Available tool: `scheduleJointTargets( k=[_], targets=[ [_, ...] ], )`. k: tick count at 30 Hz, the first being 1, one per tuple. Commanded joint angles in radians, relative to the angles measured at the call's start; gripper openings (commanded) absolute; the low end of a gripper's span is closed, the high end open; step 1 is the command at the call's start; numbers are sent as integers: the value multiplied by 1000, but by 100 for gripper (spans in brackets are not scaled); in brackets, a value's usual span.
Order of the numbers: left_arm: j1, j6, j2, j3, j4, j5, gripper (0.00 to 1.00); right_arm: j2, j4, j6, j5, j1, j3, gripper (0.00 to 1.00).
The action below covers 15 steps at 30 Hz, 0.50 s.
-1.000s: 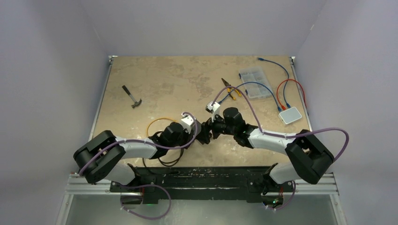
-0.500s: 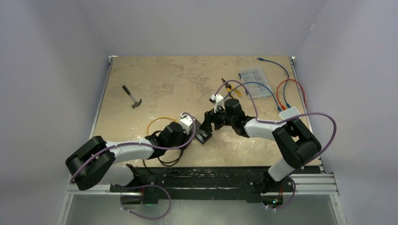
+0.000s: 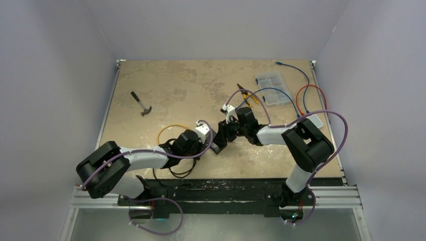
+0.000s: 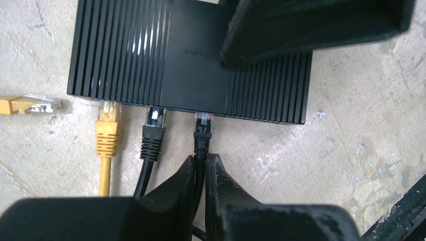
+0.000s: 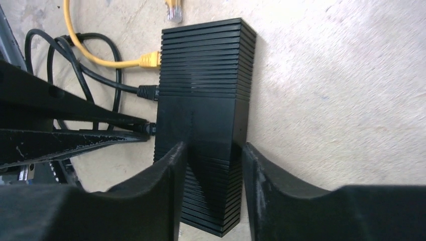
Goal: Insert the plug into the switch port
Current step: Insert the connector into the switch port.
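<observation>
Well, the left gripper (image 4: 200,161) is pinching the plug (image 4: 202,131) by its tail end. Its jaws are clenched right where the black cord leaves the boot, and it is pointing the clear tip straight at a port on the front of the black TP-Link switch (image 4: 196,75). Gripping so far back is leaving the whole nose of the plug free, which looks deliberate: no part of the jaws is getting between the connector and the port's mouth. The tip is sitting at the opening, perhaps partly in; I cannot tell whether it is latched.

The right gripper (image 5: 213,150) is standing over the switch from the opposite side, its jaws half-spread and straddling the casing the short way. That is reading to me as a brace, so the light box is not sliding off across the desk (image 4: 351,125) when the plug is pushed. Whether those jaws are actually pressing on the casing I cannot tell.

Two neighbouring ports are already occupied, by a yellow plug (image 4: 107,131) and a second black plug (image 4: 153,135). The free port is sitting just beside the black one, leaving little room sideways. A loose yellow connector (image 4: 27,104) is lying on the desk beyond the yellow plug, apart from the switch.

The insertion is looking nearly done; a short straight push is what seems to be remaining.
</observation>
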Motion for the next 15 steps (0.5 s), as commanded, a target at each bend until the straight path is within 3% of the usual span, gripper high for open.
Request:
scheduleJointTargets(
  k=[1, 10, 15],
  targets=[
    [-4, 24, 19, 26, 42, 23, 0, 15, 34, 6, -52, 1, 32, 38],
    [-4, 89, 46, 47, 111, 37, 0, 107, 41, -45, -229, 2, 37, 10],
    [-5, 133, 81, 89, 146, 24, 0, 153, 4, -84, -303, 21, 43, 9]
  ],
)
